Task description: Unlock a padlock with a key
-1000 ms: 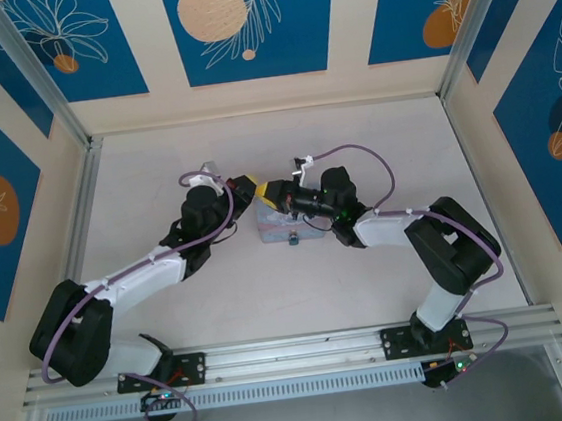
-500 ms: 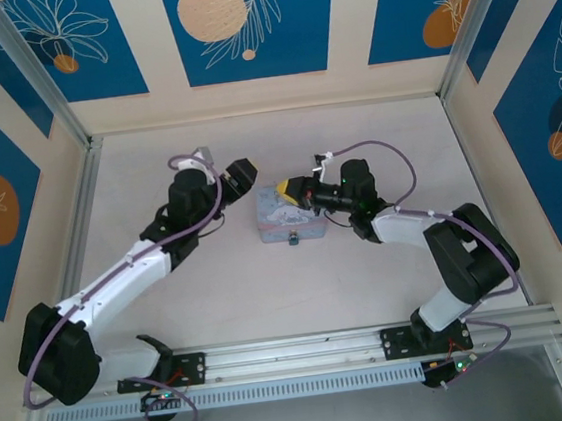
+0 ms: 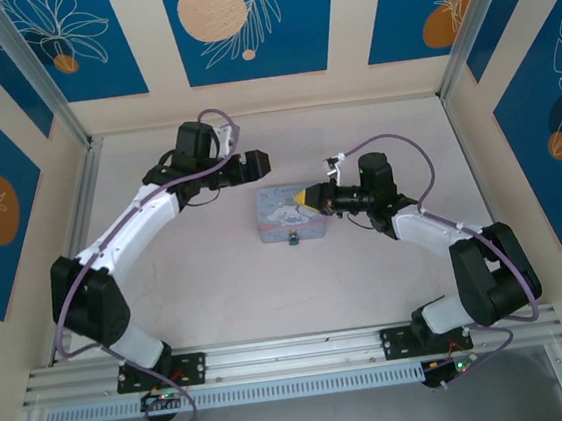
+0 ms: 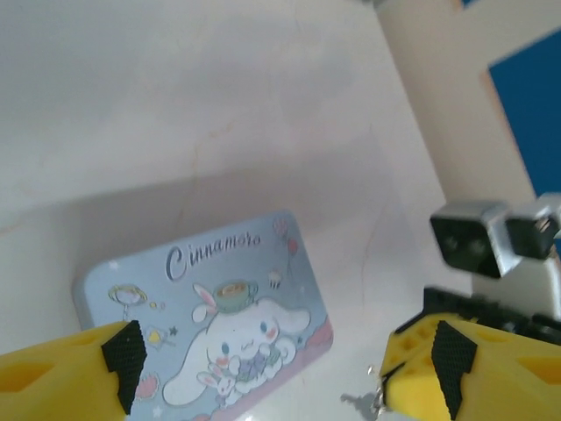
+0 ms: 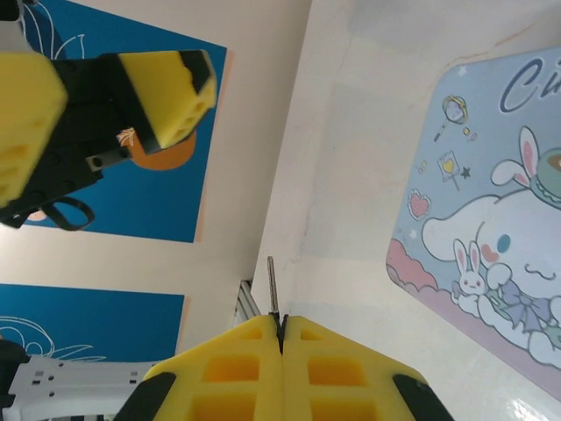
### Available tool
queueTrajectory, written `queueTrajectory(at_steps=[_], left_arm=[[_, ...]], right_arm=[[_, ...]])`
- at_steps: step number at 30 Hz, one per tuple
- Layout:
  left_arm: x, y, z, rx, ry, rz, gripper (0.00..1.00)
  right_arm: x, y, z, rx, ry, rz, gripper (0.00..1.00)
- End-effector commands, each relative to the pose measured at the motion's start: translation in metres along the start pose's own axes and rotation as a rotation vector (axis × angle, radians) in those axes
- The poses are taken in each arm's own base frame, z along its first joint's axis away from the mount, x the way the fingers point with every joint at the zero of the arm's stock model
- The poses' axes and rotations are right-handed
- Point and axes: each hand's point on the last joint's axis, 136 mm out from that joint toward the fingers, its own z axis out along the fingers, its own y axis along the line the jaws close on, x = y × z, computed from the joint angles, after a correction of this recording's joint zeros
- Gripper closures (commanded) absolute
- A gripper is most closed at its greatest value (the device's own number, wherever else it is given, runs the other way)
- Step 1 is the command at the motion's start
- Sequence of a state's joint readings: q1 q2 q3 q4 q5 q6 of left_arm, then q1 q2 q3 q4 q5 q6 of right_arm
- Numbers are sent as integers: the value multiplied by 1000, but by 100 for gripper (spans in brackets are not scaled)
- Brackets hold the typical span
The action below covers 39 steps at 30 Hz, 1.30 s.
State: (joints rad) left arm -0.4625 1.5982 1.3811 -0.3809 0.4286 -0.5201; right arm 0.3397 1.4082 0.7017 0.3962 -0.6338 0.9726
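Top external view, entries by item.

- **Left hand** (image 3: 259, 162): within the last second it had swung away from over the far edge of the Cinnamoroll tin (image 3: 277, 217) to a spot just beyond the tin's far-left corner. Its fingers (image 4: 74, 373) were spread wide with nothing between them.
- **Right hand** (image 3: 306, 198): it had drawn back from the same meeting point to over the tin's right half. Its pads were pressed tight together, pinching the key (image 5: 271, 282), a thin dark sliver standing out past the seam.
- **Padlock** (image 3: 291, 239): a small dark speck on the surface (image 3: 188, 281), touching the tin's near edge and held by neither hand. It was too small to read the shackle.
- **Reading:** the hands had parted with the key lodged in the right, likely after a pass or regrip. Insertion had not yet begun, and the lock lay unsteadied.
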Motion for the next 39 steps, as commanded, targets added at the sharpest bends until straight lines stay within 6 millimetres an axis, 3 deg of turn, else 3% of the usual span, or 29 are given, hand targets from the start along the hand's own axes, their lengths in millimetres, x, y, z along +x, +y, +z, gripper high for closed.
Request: queueTrajectory(at_steps=[1,7,17,28,39], left_arm=[[20,-15,10,123,144,3,23],[35,-29,27,259,244,-34,43],[53,-42,42,336,307,-53,60],[67,-50,49,361,348,-38,61],[81,-45,58,348,386,-39,62]], right_arm=[[14,-2,-3,-4,51,-9,100],[16,-1,-1,-12,65,-13,100],[16,-5,4,-13,71,-2,100],[14,-9,6,-7,67,8,100],[12,-10,6,-4,60,8,100]])
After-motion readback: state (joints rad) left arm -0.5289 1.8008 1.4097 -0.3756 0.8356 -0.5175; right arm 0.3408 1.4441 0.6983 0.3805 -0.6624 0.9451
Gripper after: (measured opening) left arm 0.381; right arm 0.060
